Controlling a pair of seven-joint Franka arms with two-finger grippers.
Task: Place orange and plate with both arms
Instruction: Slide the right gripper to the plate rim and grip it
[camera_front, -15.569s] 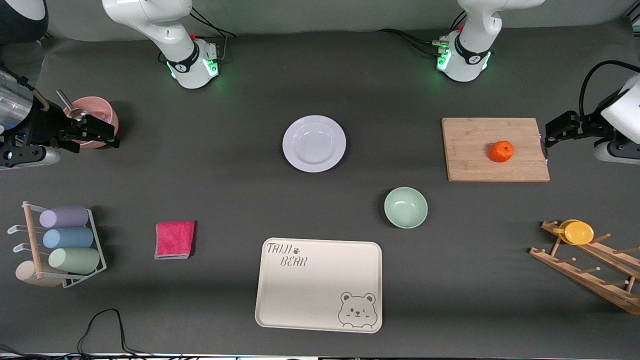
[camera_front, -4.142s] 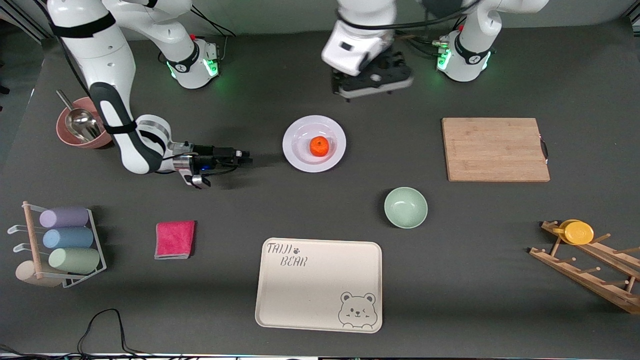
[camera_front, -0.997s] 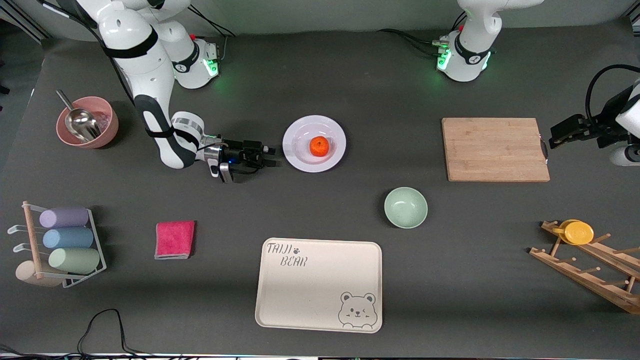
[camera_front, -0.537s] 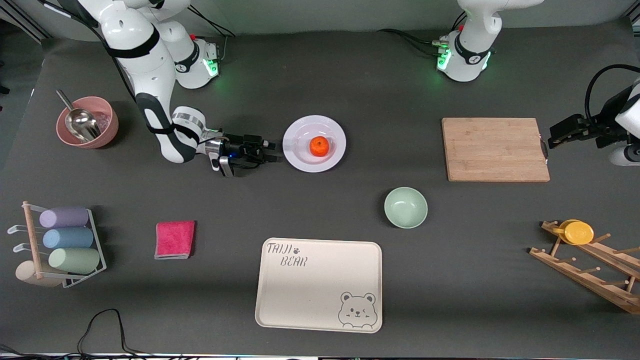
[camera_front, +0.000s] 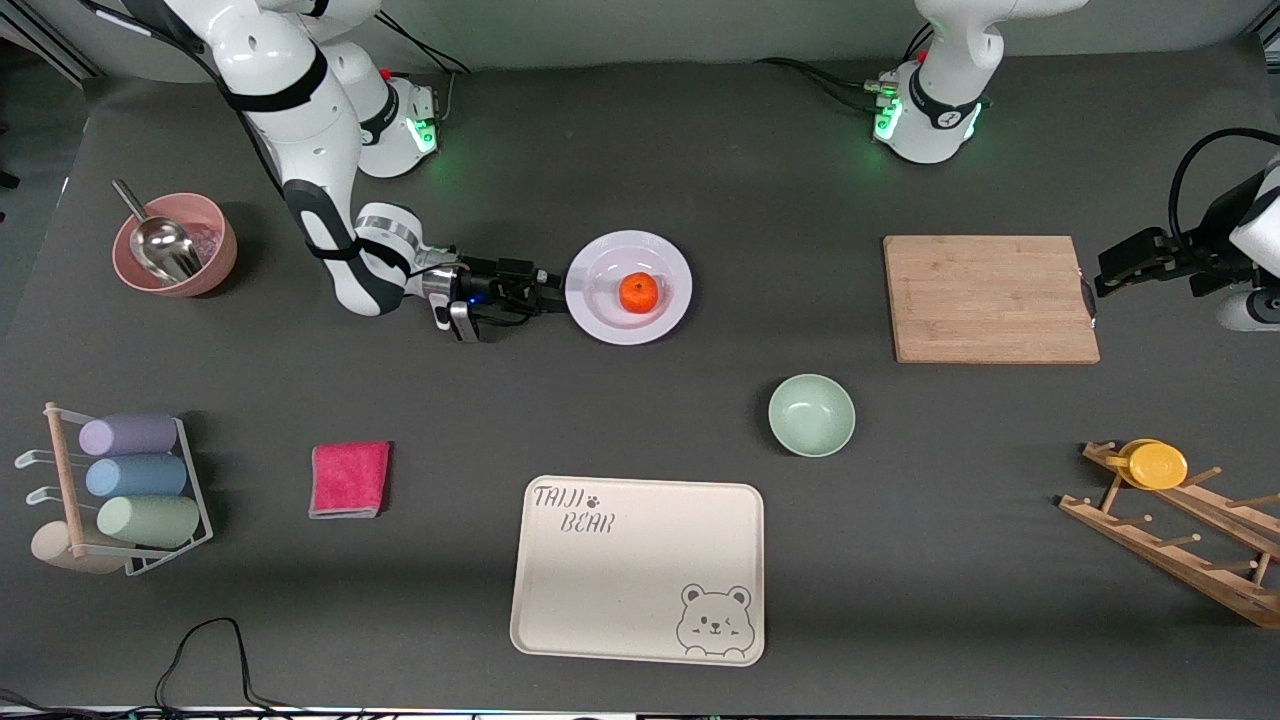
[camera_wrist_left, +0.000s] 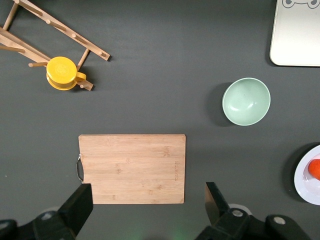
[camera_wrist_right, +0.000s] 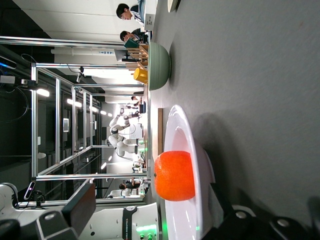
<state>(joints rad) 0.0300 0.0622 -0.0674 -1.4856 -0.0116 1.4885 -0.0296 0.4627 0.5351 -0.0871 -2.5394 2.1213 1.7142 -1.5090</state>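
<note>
Front view shows the orange resting in the plate at mid-table, the right gripper spread wide at its rim, poised to pinch and lift it level, while the left gripper, likewise spread and empty, waits beside the cutting board.

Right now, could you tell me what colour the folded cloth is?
Pink-red cloth, clearest in the front view.

Right gripper lay low, fingers spread. Left gripper waited raised at its end, fingers spread.
</note>
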